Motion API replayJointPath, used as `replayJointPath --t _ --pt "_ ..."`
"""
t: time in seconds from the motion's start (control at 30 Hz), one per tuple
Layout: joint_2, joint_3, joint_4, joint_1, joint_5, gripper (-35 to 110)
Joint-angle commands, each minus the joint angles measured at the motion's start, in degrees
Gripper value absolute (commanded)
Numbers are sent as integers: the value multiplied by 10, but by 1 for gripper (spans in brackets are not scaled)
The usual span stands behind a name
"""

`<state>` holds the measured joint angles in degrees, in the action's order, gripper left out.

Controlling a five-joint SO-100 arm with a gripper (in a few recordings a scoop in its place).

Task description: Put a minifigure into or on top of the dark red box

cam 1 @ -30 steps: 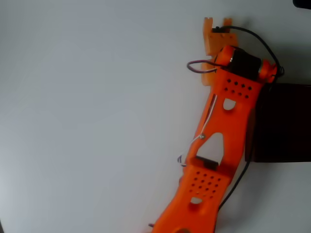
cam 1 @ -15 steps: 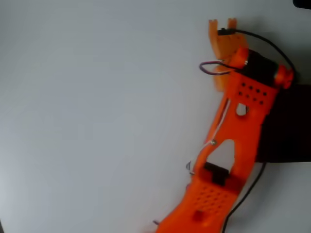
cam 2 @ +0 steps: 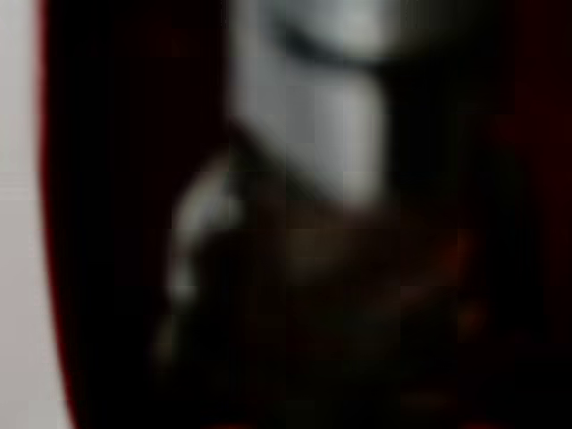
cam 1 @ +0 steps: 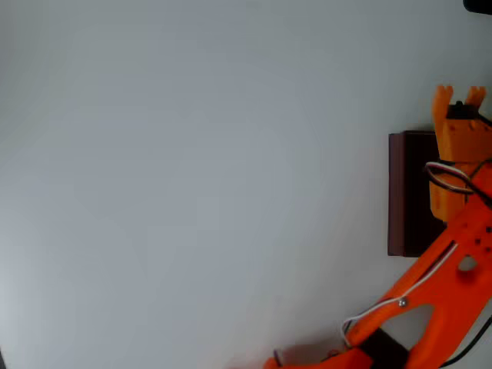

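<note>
Overhead view, item one: we record the orange arm (cam 1: 450, 269) entering from the lower right corner and reaching up along the right edge. Its gripper (cam 1: 458, 96) sits at the top of that reach, two orange fingertips (cam 1: 442, 95) pointing up the picture and standing a little apart; whether anything lies between the jaws we cannot tell from here. Item two: the dark red box (cam 1: 406, 192) lies directly beneath and just left of the jaws, its maroon left wall showing and its dark interior partly covered by the wrist. Item three: the pale grey table (cam 1: 192, 184) spreads well away to the left of the jaws.

Wrist view, item four: we log a heavily blurred picture. A grey, rounded shape (cam 2: 313, 107) sits close before the lens, likely the minifigure, though we cannot confirm it. Near-black surroundings with a dark red edge (cam 2: 49, 223) at the left suggest the box's wall.
</note>
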<state>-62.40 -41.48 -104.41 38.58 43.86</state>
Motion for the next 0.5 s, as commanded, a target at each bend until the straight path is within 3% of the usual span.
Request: replayJointPath --t 0.0,0.47 --pt "-36 -22 -5 40 -18 0" --pt "22 -39 2 93 -31 0"
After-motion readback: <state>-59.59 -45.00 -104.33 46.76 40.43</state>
